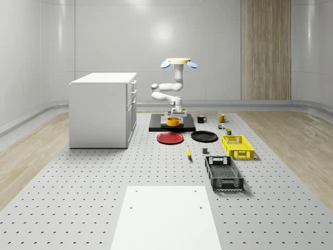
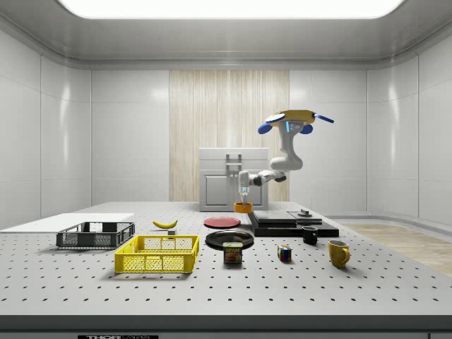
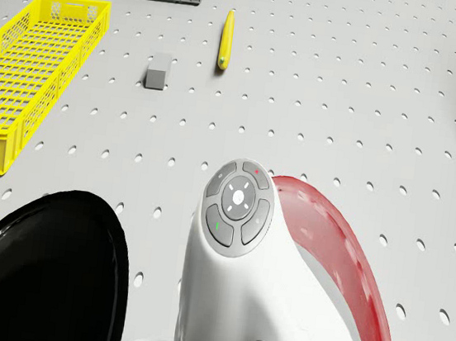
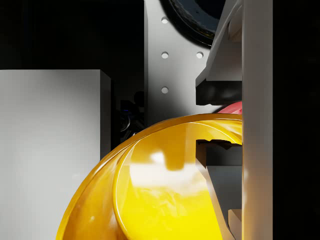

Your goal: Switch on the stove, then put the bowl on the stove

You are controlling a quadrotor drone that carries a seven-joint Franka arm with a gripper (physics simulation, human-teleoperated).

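Hovering above the stove with pincer clamped across the rim of the stiff, glossy, likely slippery orange bowl, best gripped there.

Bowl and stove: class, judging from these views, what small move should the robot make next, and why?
Probably move the bowl a little across over the stove before lowering it. The drone hovers above the stove, the gripper pinches the bowl's rim with one finger inside and one outside, and in the side view the bowl sits just off the stove's near edge.
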